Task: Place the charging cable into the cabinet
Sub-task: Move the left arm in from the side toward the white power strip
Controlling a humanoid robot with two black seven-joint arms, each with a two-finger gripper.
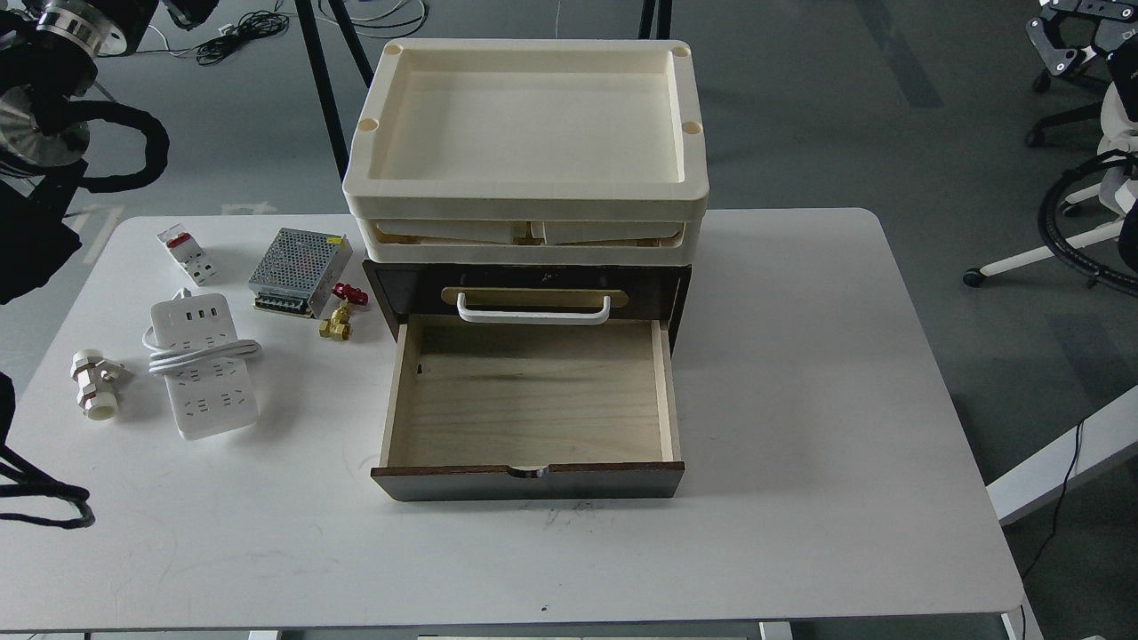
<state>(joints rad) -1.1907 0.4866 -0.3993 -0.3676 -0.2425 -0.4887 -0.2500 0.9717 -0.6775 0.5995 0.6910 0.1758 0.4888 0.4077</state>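
Grey floor surrounds the white table (pixel 800 400) you are working over, with loose black cables lying on the floor at the far left and office chair bases at the right edge. On the table's middle stands the cabinet (pixel 524 293), dark brown, with a white bar handle (pixel 533 310) on a brass plate across its upper front. Its lower drawer (pixel 531 400) is pulled out toward you, showing a bare pale wood floor. Cream trays (pixel 529 133) sit stacked on top of the cabinet.

Your target, the charging cable (pixel 203 364), lies flat on the table well left of the open drawer, its thick white cord wrapped around its middle. Near its left end sits a white plastic valve (pixel 93 382). Behind it you have a small white-and-red breaker (pixel 186 254), and to the right of that a silver mesh power supply (pixel 299 271). A brass valve with a red handle (pixel 340 313) rests between the power supply and the cabinet.

You see thick black and silver parts of your left arm (pixel 53 142) at the upper left edge; neither gripper appears, so you cannot tell how the jaws stand.
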